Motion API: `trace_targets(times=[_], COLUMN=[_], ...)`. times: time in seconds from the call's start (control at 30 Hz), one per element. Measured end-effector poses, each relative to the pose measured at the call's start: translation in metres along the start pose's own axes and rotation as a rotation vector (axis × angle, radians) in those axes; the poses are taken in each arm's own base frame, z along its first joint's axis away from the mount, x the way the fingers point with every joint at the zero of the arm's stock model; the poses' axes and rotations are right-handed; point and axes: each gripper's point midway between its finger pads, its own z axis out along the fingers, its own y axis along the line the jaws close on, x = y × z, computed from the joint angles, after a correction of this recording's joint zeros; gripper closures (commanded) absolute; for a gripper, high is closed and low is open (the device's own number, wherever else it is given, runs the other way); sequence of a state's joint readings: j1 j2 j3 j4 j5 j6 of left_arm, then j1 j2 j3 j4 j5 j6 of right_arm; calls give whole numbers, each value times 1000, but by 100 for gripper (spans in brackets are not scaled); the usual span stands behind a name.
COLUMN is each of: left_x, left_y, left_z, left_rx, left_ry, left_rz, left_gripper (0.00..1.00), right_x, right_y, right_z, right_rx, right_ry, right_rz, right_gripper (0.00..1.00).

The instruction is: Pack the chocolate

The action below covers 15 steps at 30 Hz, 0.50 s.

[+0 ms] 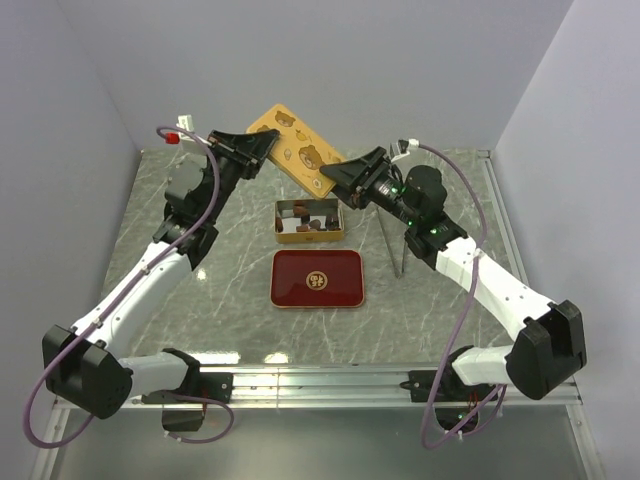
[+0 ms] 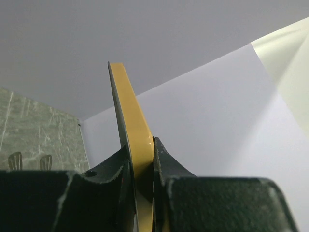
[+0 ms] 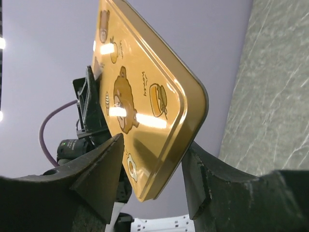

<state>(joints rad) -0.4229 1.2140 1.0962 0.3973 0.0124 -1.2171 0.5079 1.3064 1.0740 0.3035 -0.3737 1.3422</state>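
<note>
Above the marbled desk (image 1: 200, 300), a yellow lid (image 1: 300, 150) (bears printed on it) hangs tilted, clamped tight in the left fingers (image 1: 258, 143) and with its low corner between the half-spread right fingers (image 1: 345, 178); the chocolate (image 1: 315, 224) lies in a tin (image 1: 281, 222) behind a red tray (image 1: 290, 290).

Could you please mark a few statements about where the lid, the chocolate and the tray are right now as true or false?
1. The left hand clamps an edge of the yellow lid. True.
2. The chocolate lies in the red tray. False: the pieces sit in the small open tin; none shows in the tray.
3. The yellow lid lies flat on the table. False: it is held up in the air, with its other corner between the fingers of the right hand.
4. The red tray lies nearer the arm bases than the tin. True.
</note>
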Motion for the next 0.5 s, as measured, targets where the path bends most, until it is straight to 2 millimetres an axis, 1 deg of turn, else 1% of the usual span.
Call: trace_targets(times=[0.07,0.1,0.13,0.27,0.3,0.37,0.4,0.47,0.5], left_x=[4,5,6,3,2,2,3,5,6], left_y=[5,6,6,-2,-4,-5,-4,0,1], left_z=[-1,-1,-1,0,0,1,2,4,5], left_rx=[-11,-14,-15,15,23,29,28,20,16], left_ry=[6,6,5,-11,-15,-17,-16,-10,-7], left_rz=[-14,-22,-32,-63,-67,-75,-84,-105,-113], left_gripper=[100,100,100,100,100,98,96,92,82], right_x=[-3,-4,-5,-11,-13,-16,-18,-23,-26], right_y=[-4,-4,-3,9,11,15,17,20,19], right_z=[-1,-1,-2,-3,-3,-4,-4,-5,-6], right_rx=[-20,-29,-40,-97,-108,-125,-134,-147,-145], right_ry=[-20,-27,-31,-54,-59,-69,-75,-87,-93], right_rz=[-6,-10,-15,-48,-56,-68,-75,-91,-95], right_gripper=[45,48,50,58,62,66,69,72,73])
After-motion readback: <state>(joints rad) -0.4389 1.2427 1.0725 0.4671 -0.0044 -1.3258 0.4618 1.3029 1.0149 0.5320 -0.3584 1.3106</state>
